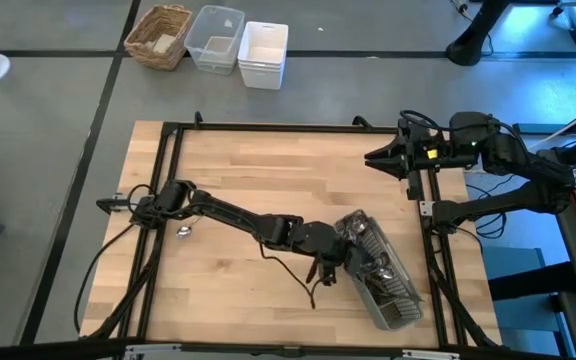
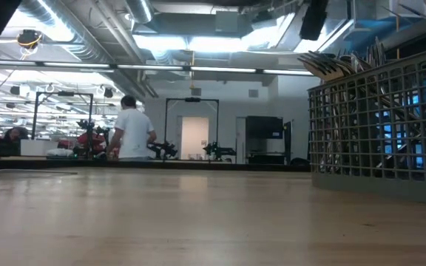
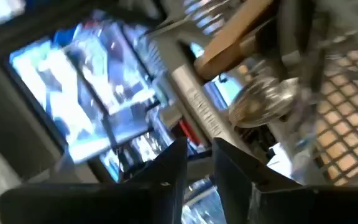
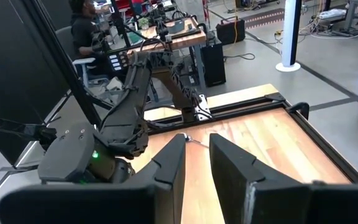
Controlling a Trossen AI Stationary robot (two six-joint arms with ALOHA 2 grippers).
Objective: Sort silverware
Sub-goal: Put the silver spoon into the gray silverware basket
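Left hand (image 1: 353,262) at caddy (image 1: 388,290), 5 o'clock on surface (image 1: 268,180); fingers slightly parted, empty. Right hand (image 1: 373,157) parked at 2 o'clock, fingers slightly parted, empty.

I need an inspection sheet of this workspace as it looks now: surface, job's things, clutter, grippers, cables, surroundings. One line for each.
Surface: wooden table top inside a black frame.
Job's things: silverware stands in the grey caddy near the table's right front; a spoon shows close to the left fingers.
Clutter: one small shiny item lies near the left arm's base.
Grippers: left gripper over the caddy, holding nothing visible; right gripper parked at the right edge, a gap between its fingers.
Cables: black leads run along the left side.
Surroundings: wicker basket, two plastic bins on the floor; a person far behind.
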